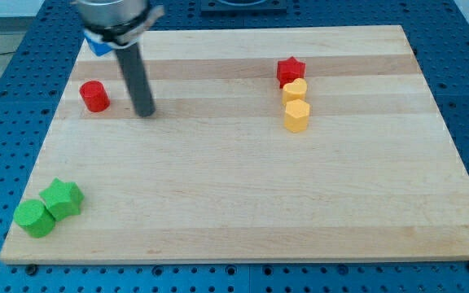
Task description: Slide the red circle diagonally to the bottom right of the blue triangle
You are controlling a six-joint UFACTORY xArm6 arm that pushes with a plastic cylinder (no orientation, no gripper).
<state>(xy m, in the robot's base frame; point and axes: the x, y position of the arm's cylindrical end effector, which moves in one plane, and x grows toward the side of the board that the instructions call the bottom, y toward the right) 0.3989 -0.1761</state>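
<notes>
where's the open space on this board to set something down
Free: the wide middle between my tip and the yellow blocks, plus the whole bottom right. Crowded: top left around the red circle, bottom left by the green blocks.

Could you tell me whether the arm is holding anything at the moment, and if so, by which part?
Nothing is held. My tip rests on the board, just to the view's right of the red circle, with a gap between them.

One cam, high front view angled down, whole wooden board (243, 212) in frame (mid-range, no 2nd view).
</notes>
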